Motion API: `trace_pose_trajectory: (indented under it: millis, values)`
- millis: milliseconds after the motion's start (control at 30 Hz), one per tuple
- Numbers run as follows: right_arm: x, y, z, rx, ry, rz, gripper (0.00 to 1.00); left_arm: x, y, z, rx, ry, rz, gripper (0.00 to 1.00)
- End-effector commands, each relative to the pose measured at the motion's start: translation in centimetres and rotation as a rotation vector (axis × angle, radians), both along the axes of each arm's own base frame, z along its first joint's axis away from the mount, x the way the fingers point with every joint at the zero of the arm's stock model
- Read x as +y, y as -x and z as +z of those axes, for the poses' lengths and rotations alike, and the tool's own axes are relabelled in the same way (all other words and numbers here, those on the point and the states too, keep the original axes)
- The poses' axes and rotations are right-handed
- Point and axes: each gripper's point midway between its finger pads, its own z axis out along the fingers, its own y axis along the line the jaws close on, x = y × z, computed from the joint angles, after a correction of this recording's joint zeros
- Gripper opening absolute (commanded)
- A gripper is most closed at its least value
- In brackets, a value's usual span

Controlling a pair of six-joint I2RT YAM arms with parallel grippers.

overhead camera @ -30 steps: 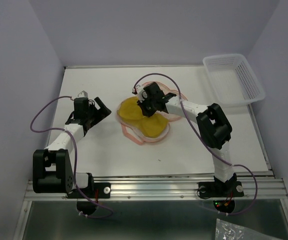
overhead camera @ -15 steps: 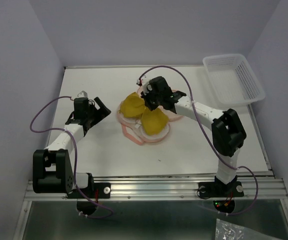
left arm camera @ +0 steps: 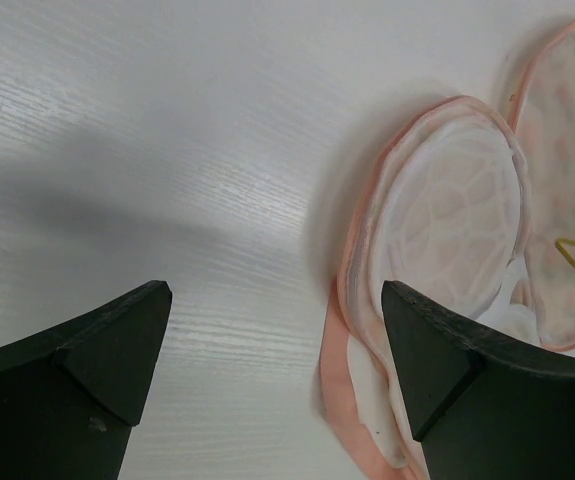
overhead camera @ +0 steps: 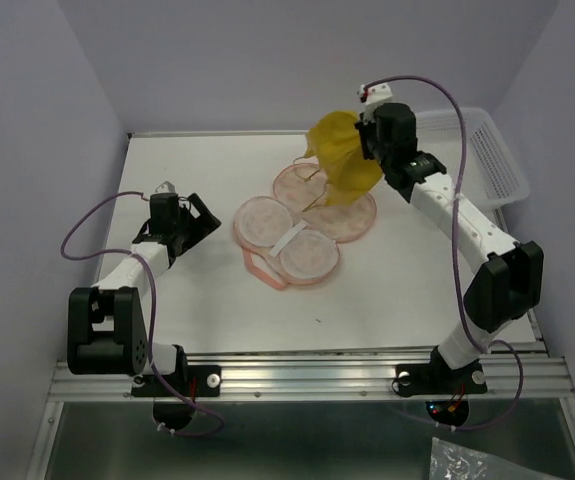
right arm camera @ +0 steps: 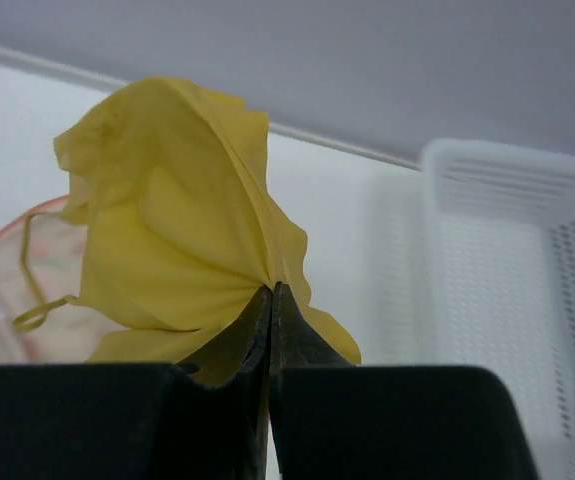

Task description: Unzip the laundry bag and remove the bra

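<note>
The pink laundry bag [overhead camera: 302,225] lies open and flat at the table's middle, its pale mesh inner faces up. It also shows in the left wrist view [left arm camera: 447,240]. My right gripper [overhead camera: 365,150] is shut on the mustard-yellow bra [overhead camera: 339,160] and holds it in the air above the bag's far lobes. In the right wrist view the bra [right arm camera: 177,260] hangs from the pinched fingertips, and the gripper [right arm camera: 271,290] is closed on its fabric. A thin strap dangles down to the bag. My left gripper [overhead camera: 199,218] is open and empty, left of the bag [left arm camera: 272,380].
A white plastic lattice basket [overhead camera: 467,160] stands at the table's far right corner, just right of the held bra; it also shows in the right wrist view [right arm camera: 507,300]. Lilac walls close in the table at the back and sides.
My right gripper has lifted the bra out of the open bag and carried it up and to the right, towards the basket. The bag's mesh faces now lie bare. The left arm has not moved.
</note>
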Motion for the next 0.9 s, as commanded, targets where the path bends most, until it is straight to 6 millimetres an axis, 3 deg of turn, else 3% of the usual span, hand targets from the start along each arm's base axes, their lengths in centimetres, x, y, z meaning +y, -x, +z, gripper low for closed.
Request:
trace_pose_trajectory:
  millis: [0,33,67,133,167,200,333,467,633,867]
  values:
    - [-10.7,-2.4,7.8,-0.183,-0.02,-0.308,0.01,0.0,-1.8,2.0,-0.06,-0.005,0.006,0.99]
    - [-12.3,-2.8,8.0,-0.187,-0.016,-0.349,0.01,0.0,-1.8,1.8,-0.054,-0.004,0.007,0.99]
    - [-15.3,-3.5,7.7,-0.185,-0.007,-0.424,0.01,0.0,-2.0,2.0,-0.059,-0.002,0.005,0.99]
    - [-18.3,-4.2,8.7,-0.207,-0.024,-0.493,0.01,0.0,-2.1,1.9,-0.057,-0.003,0.004,0.99]
    - [-21.2,-4.7,8.4,-0.204,-0.027,-0.555,0.01,0.0,-2.3,2.0,-0.059,-0.006,0.005,0.99]
    - [-22.4,-4.9,9.6,-0.231,-0.037,-0.58,0.01,0.0,-2.3,1.8,-0.054,-0.006,0.005,0.99]
    - [-27.7,-5.5,10.3,-0.25,-0.019,-0.698,0.01,0.0,-2.5,1.3,-0.042,-0.003,0.008,0.99]
    - [-31.7,-6.4,8.8,-0.214,0.019,-0.758,0.01,-0.2,-2.7,0.7,-0.027,0.008,0.006,0.99]
    - [-34.4,-6.7,5.2,-0.137,0.028,-0.799,0.01,-0.3,-2.9,0.6,-0.024,0.009,0.003,0.99]
    - [-33.3,-7.0,-0.9,-0.015,0.003,-0.748,0.01,-0.6,-3.4,0.4,-0.01,0.012,-0.021,0.99]
